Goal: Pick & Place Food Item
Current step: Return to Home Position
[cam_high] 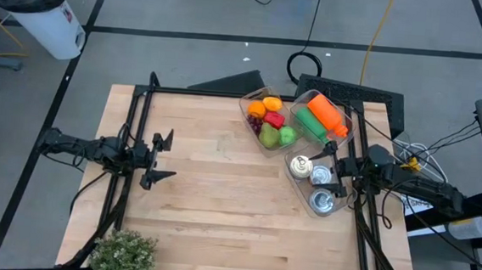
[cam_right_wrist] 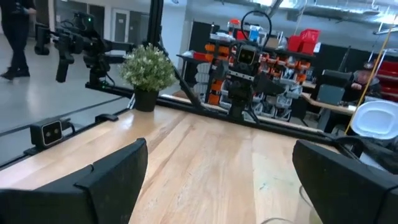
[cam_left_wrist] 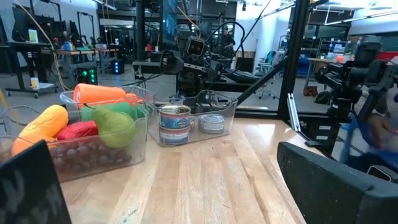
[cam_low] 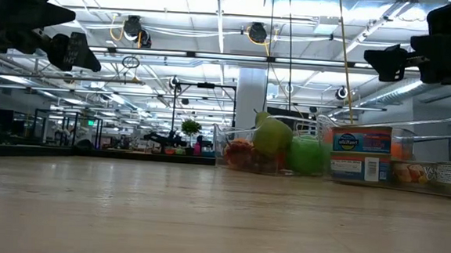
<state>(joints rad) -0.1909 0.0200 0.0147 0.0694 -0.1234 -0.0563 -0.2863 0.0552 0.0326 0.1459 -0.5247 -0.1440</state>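
Note:
Three clear trays stand at the table's far right. One tray (cam_high: 269, 120) holds fruit: oranges, a red piece, a pear (cam_left_wrist: 117, 124) and a green apple (cam_high: 287, 136). A second (cam_high: 320, 117) holds an orange bottle and a green bottle. The third (cam_high: 316, 184) holds tin cans (cam_left_wrist: 175, 123). My left gripper (cam_high: 161, 157) hovers open over the table's left-middle, above the bare wood. My right gripper (cam_high: 332, 169) hovers open above the can tray, facing the table's left. Both show high up in the low view, the left gripper (cam_low: 66, 42) and the right gripper (cam_low: 402, 63).
A small potted plant (cam_high: 124, 253) stands at the table's near left corner, also seen in the right wrist view as the plant (cam_right_wrist: 148, 68). Bare wood (cam_high: 228, 194) stretches across the middle between the two grippers. Black frame rails run along the table's left and right sides.

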